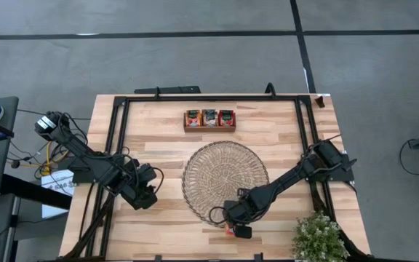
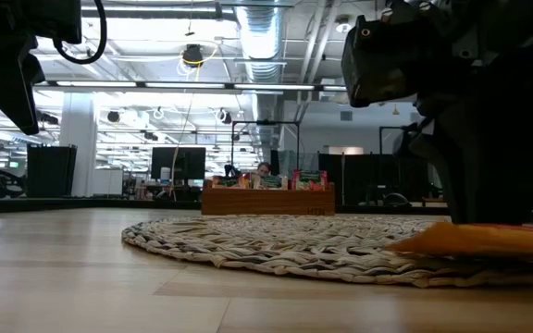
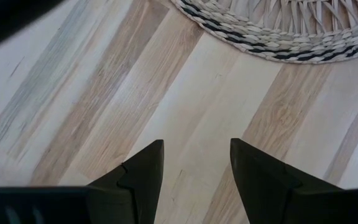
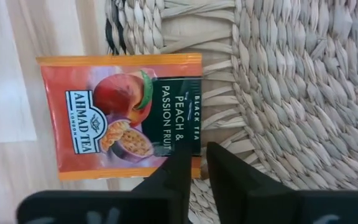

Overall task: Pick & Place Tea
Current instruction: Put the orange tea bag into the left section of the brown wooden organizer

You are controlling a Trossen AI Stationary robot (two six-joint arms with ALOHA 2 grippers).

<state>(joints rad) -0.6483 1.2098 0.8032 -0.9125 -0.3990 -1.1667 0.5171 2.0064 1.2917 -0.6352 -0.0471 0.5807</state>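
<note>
So, partway through as far as I can judge: the wooden tray [image 1: 209, 119] at the far side of the tabletop [image 1: 158, 131] already has packets standing in its three compartments, and at least one tea packet [image 4: 120, 116] is left to move. It's an orange peach and passion fruit one, lying flat across the near edge of the woven mat [image 1: 224, 178], partly on the mat, partly over bare wood. Right gripper [image 4: 192, 163] is down over that packet's edge with the fingers nearly together and only a thin gap between them; right wrist view suggests they're pinching the packet's rim, but I can't tell if the grip is actually made or just closing. Left gripper [image 3: 196, 168] idles over bare wood just beside the mat's left edge, fingers parted, nothing between them
</note>
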